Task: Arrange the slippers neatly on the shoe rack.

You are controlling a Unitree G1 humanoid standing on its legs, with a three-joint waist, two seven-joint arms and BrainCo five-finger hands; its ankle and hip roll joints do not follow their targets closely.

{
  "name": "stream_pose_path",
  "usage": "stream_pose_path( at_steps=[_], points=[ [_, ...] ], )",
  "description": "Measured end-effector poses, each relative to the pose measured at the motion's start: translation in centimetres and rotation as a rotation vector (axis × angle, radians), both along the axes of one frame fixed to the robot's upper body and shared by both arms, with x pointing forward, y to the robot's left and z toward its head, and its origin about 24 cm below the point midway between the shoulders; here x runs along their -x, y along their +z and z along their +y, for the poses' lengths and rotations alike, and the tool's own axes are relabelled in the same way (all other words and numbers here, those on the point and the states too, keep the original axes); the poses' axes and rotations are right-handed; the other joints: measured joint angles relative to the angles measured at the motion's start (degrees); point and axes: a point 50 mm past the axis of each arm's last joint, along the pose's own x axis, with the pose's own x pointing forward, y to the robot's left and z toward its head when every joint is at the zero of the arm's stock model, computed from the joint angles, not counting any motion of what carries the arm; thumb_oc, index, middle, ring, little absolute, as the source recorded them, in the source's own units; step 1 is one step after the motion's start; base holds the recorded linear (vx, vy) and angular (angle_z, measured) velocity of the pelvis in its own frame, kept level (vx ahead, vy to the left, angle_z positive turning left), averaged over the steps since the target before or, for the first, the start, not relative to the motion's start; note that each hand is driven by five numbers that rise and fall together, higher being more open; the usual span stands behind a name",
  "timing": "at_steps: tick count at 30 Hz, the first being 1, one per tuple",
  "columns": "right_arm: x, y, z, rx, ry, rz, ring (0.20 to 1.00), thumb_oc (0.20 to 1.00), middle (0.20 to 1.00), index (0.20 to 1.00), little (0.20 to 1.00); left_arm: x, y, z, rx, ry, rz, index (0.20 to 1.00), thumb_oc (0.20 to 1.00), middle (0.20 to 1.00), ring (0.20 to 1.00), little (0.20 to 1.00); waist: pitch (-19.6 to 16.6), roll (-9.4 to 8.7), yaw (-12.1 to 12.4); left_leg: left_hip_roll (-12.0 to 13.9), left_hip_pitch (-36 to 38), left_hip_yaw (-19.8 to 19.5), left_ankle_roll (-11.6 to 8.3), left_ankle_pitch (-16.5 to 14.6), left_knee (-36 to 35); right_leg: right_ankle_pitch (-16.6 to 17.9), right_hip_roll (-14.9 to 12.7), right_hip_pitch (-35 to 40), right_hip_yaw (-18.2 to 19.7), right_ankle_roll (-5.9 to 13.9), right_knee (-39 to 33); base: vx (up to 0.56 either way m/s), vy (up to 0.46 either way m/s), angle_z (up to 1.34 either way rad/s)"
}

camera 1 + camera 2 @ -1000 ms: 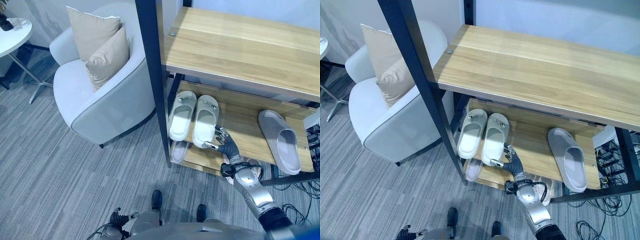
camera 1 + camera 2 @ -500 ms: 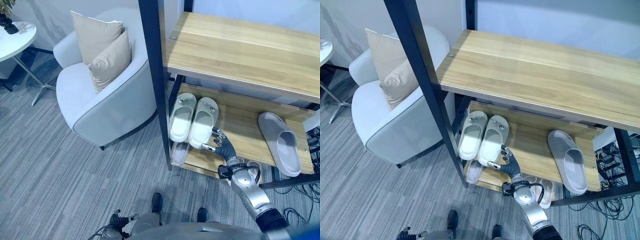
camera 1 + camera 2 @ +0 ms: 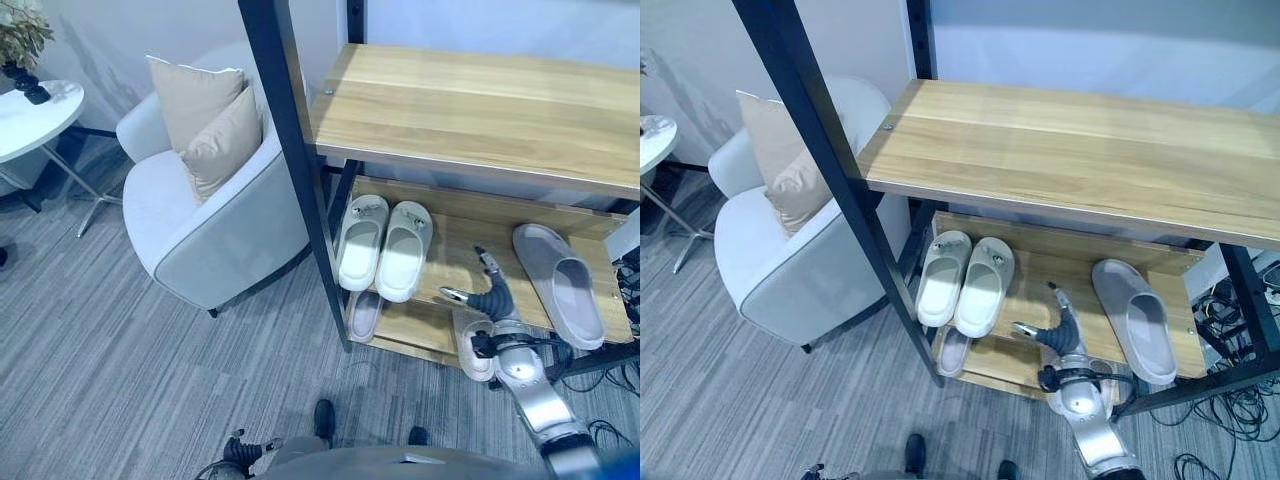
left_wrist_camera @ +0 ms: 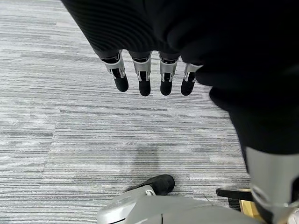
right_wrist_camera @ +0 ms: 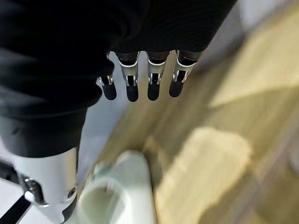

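Note:
The shoe rack has a wooden top and a middle shelf. Two white slippers lie side by side at the shelf's left end. A grey slipper lies at its right end. My right hand hovers open over the bare wood between them, touching neither. In the right wrist view its fingers are straight above a white slipper. On the bottom shelf lie three more pale slippers. In the left wrist view my left hand hangs open over the carpet.
A light grey armchair with two beige cushions stands just left of the rack's dark post. A round white table with a plant is at the far left. Cables lie by the rack's right foot.
My right hand has left the heel of the right white slipper and moved right, over the bare shelf. The view has shifted slightly as the camera moved.

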Motion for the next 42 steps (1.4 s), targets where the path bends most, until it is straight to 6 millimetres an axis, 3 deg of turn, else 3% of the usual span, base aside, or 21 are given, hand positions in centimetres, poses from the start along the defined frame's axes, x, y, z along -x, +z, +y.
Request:
stream_pose_path(
  at_steps=[2, 3, 5, 7, 13, 17, 21, 32, 38, 42],
  points=[
    [0.0, 0.6, -1.3, 0.046, -0.049, -0.027, 1.000, 1.000, 1.000, 1.000, 1.000, 0.0, 0.0, -0.1, 0.001, -0.004, -0.002, 1.000, 1.000, 1.000, 1.000, 1.000, 0.08, 0.20, -0.04, -0.01, 0.00, 0.12, 0.02, 0.01, 0.03, 0.01, -0.01, -0.04, 0.00, -0.01, 0.00, 0.00, -0.052, -0.02],
    [0.3, 1.1, -4.6, 0.174, -0.188, -0.035, 1.000, 1.000, 1.000, 1.000, 1.000, -0.1, 0.0, -0.2, 0.004, -0.015, -0.010, 1.000, 1.000, 1.000, 1.000, 1.000, 0.16, 0.49, -0.02, -0.05, 0.03, 0.49, 0.05, -0.02, 0.24, 0.02, -0.06, -0.07, 0.03, -0.02, 0.01, 0.01, -0.040, -0.02],
    [0.5, 1.1, -5.6, 0.209, -0.221, -0.027, 1.000, 1.000, 1.000, 1.000, 1.000, -0.2, 0.0, -0.2, 0.007, -0.018, -0.012, 1.000, 1.000, 1.000, 1.000, 1.000, 0.31, 0.81, -0.24, 0.00, 0.15, 0.68, 0.08, -0.05, 0.27, -0.01, -0.11, -0.04, 0.20, 0.01, -0.02, 0.01, -0.062, -0.04],
    [0.8, 0.8, -9.2, 0.293, -0.356, 0.038, 1.000, 1.000, 1.000, 1.000, 1.000, -0.2, 0.0, -0.5, 0.022, -0.024, -0.014, 1.000, 1.000, 1.000, 1.000, 1.000, 0.56, 1.49, -0.02, -0.06, 0.45, 0.96, 0.15, -0.10, 0.26, -0.07, -0.09, 0.04, 1.17, 0.10, -0.03, 0.01, -0.044, -0.09],
    [1.5, 0.3, -10.3, 0.350, -0.439, 0.063, 1.000, 1.000, 1.000, 1.000, 1.000, -0.3, -0.2, -1.7, 0.065, -0.033, -0.016, 1.000, 1.000, 1.000, 1.000, 1.000, 0.66, 3.82, -0.16, 0.08, 0.91, 0.97, 0.08, -0.23, 0.25, -0.08, 0.10, 0.36, 1.45, 0.10, -0.04, 0.02, -0.038, -0.03],
    [1.3, -0.5, -10.1, 0.303, -0.495, 0.073, 1.000, 1.000, 1.000, 1.000, 1.000, -0.2, -0.2, -1.8, 0.067, -0.032, -0.014, 1.000, 1.000, 1.000, 1.000, 1.000, 0.78, 4.13, -0.07, 0.03, 0.87, 0.89, 0.08, -0.23, 0.25, -0.13, 0.08, 0.34, 1.45, 0.15, -0.04, 0.01, -0.010, 0.00],
    [1.4, -1.8, -8.5, 0.143, -0.540, 0.058, 1.000, 1.000, 1.000, 1.000, 1.000, -0.1, -0.2, -1.7, 0.063, -0.029, -0.010, 1.000, 1.000, 1.000, 1.000, 1.000, 0.83, 3.93, -0.25, -0.07, 0.89, 0.89, 0.10, -0.29, 0.25, -0.12, 0.18, 0.37, 1.42, 0.13, -0.03, 0.00, 0.000, 0.00],
    [0.7, -3.2, -3.6, -0.181, -0.436, 0.043, 1.000, 1.000, 1.000, 1.000, 1.000, 0.2, -0.1, -0.3, 0.022, -0.025, 0.013, 1.000, 1.000, 1.000, 1.000, 1.000, -0.27, 1.20, -2.03, -0.05, 1.93, 1.25, 0.03, -0.77, -0.02, -0.26, -0.13, 1.13, 1.53, 0.02, -0.03, 0.00, 0.000, -0.02],
    [1.3, -2.8, -2.0, -0.249, -0.345, 0.033, 1.000, 1.000, 1.000, 1.000, 1.000, 0.7, -0.2, -0.6, 0.028, -0.016, 0.032, 1.000, 1.000, 1.000, 1.000, 1.000, -1.10, 1.95, -2.02, -0.07, 1.87, 1.15, 0.03, -0.78, -0.01, -0.25, -0.09, 1.14, 1.52, 0.00, -0.02, 0.00, 0.000, 0.00],
    [1.6, -2.6, -2.4, -0.217, -0.327, 0.036, 1.000, 1.000, 1.000, 1.000, 1.000, 0.8, -0.3, -0.6, 0.030, -0.012, 0.033, 1.000, 1.000, 1.000, 1.000, 1.000, -1.20, 1.97, -2.03, -0.08, 1.85, 1.14, 0.02, -0.80, -0.01, -0.26, -0.08, 1.13, 1.52, 0.01, -0.02, 0.00, 0.000, 0.00]
  ],
)
